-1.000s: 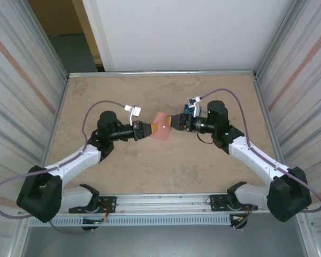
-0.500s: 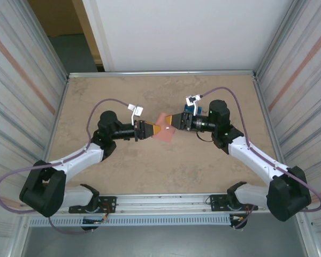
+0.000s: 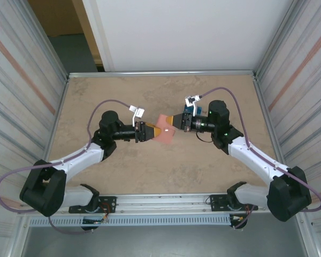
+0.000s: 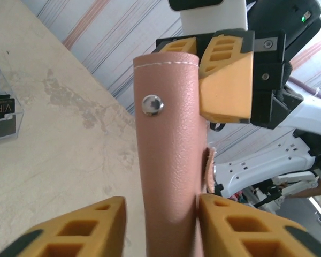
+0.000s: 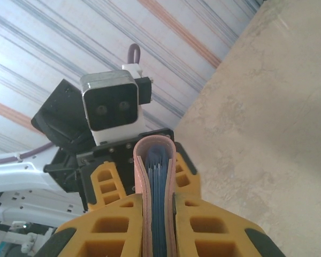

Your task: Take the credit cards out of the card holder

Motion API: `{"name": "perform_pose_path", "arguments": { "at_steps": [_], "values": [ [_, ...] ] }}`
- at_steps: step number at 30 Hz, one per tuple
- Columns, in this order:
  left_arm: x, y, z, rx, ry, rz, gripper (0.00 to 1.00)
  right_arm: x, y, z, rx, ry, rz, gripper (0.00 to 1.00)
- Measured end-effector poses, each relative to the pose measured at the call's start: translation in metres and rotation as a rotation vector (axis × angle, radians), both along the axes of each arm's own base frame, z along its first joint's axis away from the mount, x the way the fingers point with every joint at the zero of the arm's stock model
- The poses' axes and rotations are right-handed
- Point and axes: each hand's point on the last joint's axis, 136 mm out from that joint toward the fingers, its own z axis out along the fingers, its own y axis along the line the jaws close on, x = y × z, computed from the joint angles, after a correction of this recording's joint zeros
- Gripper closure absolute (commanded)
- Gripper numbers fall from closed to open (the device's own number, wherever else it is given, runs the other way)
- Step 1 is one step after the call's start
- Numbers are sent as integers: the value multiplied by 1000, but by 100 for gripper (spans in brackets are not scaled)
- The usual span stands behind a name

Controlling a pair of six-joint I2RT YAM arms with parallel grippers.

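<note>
The salmon-pink card holder (image 3: 163,128) hangs folded above the table's middle, between the two grippers. My right gripper (image 5: 159,201) is shut on it, both pads pressed against its sides. Between the leather halves show the thin blue edges of the credit cards (image 5: 159,174). My left gripper (image 4: 163,206) straddles the holder's other end with its jaws open: one finger touches the leather, while a gap separates the other finger (image 4: 80,227) from it. In the left wrist view the holder (image 4: 168,155) stands upright, its snap stud (image 4: 152,104) facing me and the right gripper's fingers (image 4: 224,80) clamped at its far end.
A clear plastic box (image 4: 1,115) holding a dark card stands on the table to the left in the left wrist view; its blue top (image 3: 190,109) peeks out behind the right gripper. Striped walls enclose the tan table (image 3: 150,166) on both sides.
The right gripper has shut on the card holder. The left gripper's jaws, shut on it before, have parted. The holder has hardly moved.
</note>
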Motion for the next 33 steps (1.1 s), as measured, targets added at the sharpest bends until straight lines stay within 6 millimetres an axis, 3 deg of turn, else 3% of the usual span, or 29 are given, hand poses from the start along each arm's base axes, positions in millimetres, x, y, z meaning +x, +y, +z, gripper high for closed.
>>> {"name": "perform_pose_path", "arguments": {
  "at_steps": [3,8,12,17,18,21,22,27,33],
  "values": [
    [-4,0,-7,22,11,-17,44,-1,0,-4,-14,7,1,100],
    [-7,0,-13,38,18,-37,55,-1,0,-4,-25,13,3,100],
    [-9,0,-15,39,19,-47,55,-1,-1,-6,-36,11,2,100],
    [-10,-1,-18,40,28,-59,79,1,-2,-9,-47,20,-11,100],
    [-11,-1,-17,38,28,-64,84,2,-2,-10,-51,24,-15,97],
    [-12,-1,-17,39,27,-66,93,2,-3,-12,-59,21,-19,77],
    [-12,-1,-18,41,25,-66,94,2,-3,-13,-64,20,-21,74],
    [-8,0,-32,100,22,-19,100,9,-8,-28,-129,52,-84,39],
    [1,5,-60,228,11,86,100,22,-21,-49,-240,110,-219,31]
  ]
}}
